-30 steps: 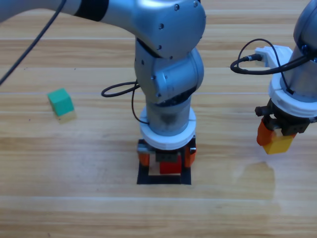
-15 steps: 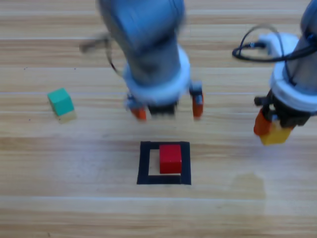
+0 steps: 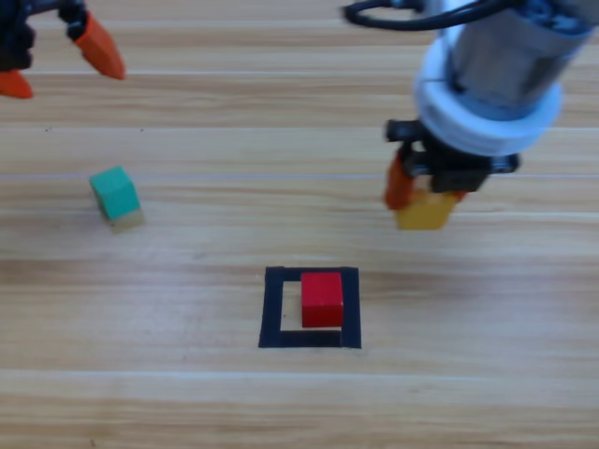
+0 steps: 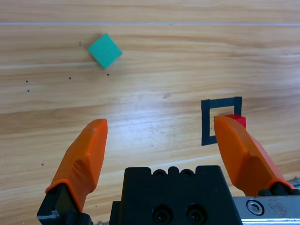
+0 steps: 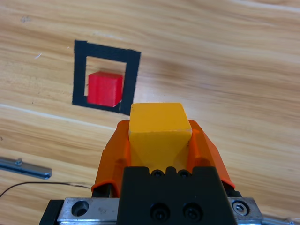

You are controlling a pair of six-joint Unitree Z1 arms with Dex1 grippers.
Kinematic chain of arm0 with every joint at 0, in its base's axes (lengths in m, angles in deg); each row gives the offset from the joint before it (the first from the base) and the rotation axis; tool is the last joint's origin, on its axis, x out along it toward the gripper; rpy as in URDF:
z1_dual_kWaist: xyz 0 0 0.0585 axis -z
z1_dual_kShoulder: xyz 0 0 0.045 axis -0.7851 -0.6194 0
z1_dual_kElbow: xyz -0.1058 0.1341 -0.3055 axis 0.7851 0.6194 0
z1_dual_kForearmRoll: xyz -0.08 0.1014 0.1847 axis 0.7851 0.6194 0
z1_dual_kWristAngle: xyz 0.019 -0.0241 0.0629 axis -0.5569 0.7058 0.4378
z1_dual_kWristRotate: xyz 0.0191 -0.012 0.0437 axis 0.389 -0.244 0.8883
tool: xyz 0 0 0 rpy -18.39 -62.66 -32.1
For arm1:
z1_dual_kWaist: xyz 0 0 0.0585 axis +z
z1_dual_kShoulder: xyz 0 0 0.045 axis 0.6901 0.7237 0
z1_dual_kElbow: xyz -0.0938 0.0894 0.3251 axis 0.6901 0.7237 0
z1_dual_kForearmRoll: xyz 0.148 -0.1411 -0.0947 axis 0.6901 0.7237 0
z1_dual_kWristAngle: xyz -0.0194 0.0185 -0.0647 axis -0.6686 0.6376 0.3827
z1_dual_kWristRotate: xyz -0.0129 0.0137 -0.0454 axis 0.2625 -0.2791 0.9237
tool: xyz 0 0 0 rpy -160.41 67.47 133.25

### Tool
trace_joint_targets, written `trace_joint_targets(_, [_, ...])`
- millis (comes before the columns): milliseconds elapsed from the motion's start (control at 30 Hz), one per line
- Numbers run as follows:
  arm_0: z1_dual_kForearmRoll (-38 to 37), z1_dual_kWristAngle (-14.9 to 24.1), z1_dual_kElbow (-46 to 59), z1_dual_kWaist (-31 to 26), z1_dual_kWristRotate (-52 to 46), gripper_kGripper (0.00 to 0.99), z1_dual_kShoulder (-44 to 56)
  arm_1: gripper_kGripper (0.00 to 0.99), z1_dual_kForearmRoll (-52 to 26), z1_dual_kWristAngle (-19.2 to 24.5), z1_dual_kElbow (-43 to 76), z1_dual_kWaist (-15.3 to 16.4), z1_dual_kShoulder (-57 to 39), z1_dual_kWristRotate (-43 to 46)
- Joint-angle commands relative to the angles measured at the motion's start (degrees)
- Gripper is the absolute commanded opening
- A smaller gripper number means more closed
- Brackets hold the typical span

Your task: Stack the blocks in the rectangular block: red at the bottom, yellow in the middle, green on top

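Red cube (image 3: 322, 298): seated inside the black tape outline (image 3: 272, 309), toward its right side, so I log the bottom layer as done. Yellow cube (image 3: 423, 209): clamped in my right tool (image 3: 421, 195), held above the surface up and to the right of the outline, not yet over red, so I judge the middle layer in hand but unplaced. Green cube (image 3: 115, 193): alone on the surface well to the left, untouched; my left tool (image 3: 54, 58) sits at the top left corner, jaws wide and empty.
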Motion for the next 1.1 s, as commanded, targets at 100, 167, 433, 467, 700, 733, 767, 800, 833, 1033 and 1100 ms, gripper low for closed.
trace_joint_targets(100, [-0.73,-5.53,0.26,-13.81,2.54,0.962,-7.0,0.362,6.02,-0.04,-11.6,5.98,14.21,-3.84])
trace_joint_targets(167, [-0.82,-5.53,-0.36,-14.51,2.1,0.96,-8.85,0.362,8.31,0.05,-15.55,6.15,17.11,-4.55])
trace_joint_targets(433, [-0.82,-6.14,-0.88,-15.3,2.1,0.963,-13.86,0.397,9.54,0.14,-20.12,6.42,22.03,-5.69])
trace_joint_targets(467, [-0.91,-6.23,-0.8,-15.39,2.02,0.962,-13.86,0.445,9.54,0.23,-20.48,6.42,22.56,-5.69])
trace_joint_targets(700, [-1.26,-5.61,-1.85,-15.21,-1.15,0.96,-15.61,0.457,10.68,0.23,-23.11,6.42,24.67,-5.95])
trace_joint_targets(733, [-1.26,-5.61,-1.85,-15.13,-1.41,0.96,-15.79,0.457,10.86,0.14,-23.55,6.42,24.85,-5.95])
trace_joint_targets(767, [-1.26,-5.61,-1.94,-15.13,-1.59,0.962,-16.05,0.457,10.95,0.14,-23.82,6.42,24.93,-5.95])
trace_joint_targets(800, [-1.26,-5.61,-2.03,-15.13,-1.5,0.962,-16.23,0.457,10.95,0.14,-23.99,6.42,24.93,-5.95])
trace_joint_targets(833, [-1.26,-5.53,-2.11,-15.04,-1.59,0.96,-16.4,0.457,10.95,0.14,-24.08,6.42,25.02,-5.95])
trace_joint_targets(1033, [-1.26,-5.53,-2.2,-15.04,-1.24,0.96,-17.02,0.457,10.95,0.14,-24.34,6.42,25.64,-6.04])
trace_joint_targets(1100, [-1.26,-5.61,-2.03,-15.04,-1.15,0.962,-17.28,0.457,10.95,0.14,-24.34,6.42,25.99,-6.13])
